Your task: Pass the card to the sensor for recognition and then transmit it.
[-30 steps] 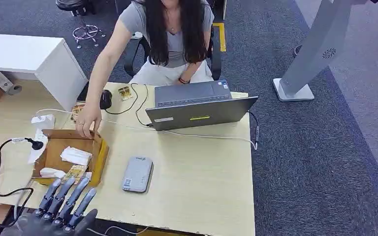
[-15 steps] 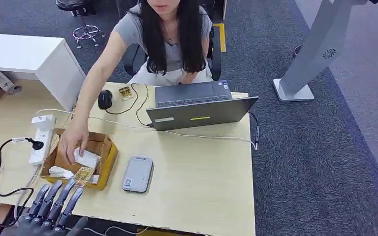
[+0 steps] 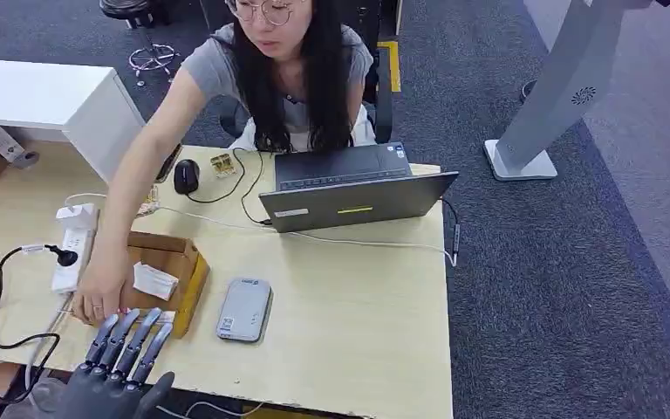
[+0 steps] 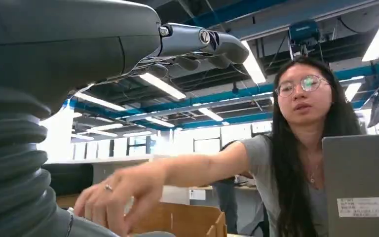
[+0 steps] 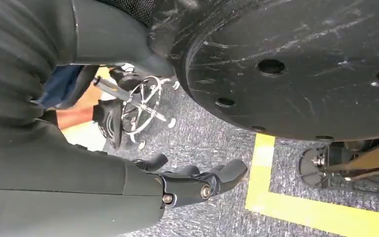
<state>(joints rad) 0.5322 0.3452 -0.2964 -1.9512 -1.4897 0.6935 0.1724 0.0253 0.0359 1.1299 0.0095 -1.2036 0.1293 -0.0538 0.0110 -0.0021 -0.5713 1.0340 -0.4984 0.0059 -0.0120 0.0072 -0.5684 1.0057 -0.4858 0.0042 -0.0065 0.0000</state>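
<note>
**Left hand raised at the desk's near edge, person reaching into the card box**

The robot's left hand [image 3: 118, 367] is at the near left edge of the pale wooden desk [image 3: 349, 314], its dark fingers [image 3: 131, 340] extended and spread with nothing between them. The fingertips lie just short of the open brown cardboard box [image 3: 170, 262], which sits toward the near left part of the desk. White cards [image 3: 154, 281] lie inside that box. A person's hand [image 3: 100, 297] reaches into the box's near end, just beside the robot's fingertips; whether it holds a card cannot be told.

The grey flat rectangular sensor device [image 3: 244, 309] lies flat on the desk just right of the box, a small label at its near corner too small to read. Behind it, at the far edge, stands an open grey laptop [image 3: 349, 188] with a white sticker and a yellow strip on its lid; the writing is illegible. A black mouse [image 3: 186, 175] and a white power strip [image 3: 71, 249] lie toward the far left.

The right hand [image 5: 197, 185] hangs over grey carpet with a yellow floor line [image 5: 296, 207]; its fingers are loosely curved, apart, and hold nothing.
</note>
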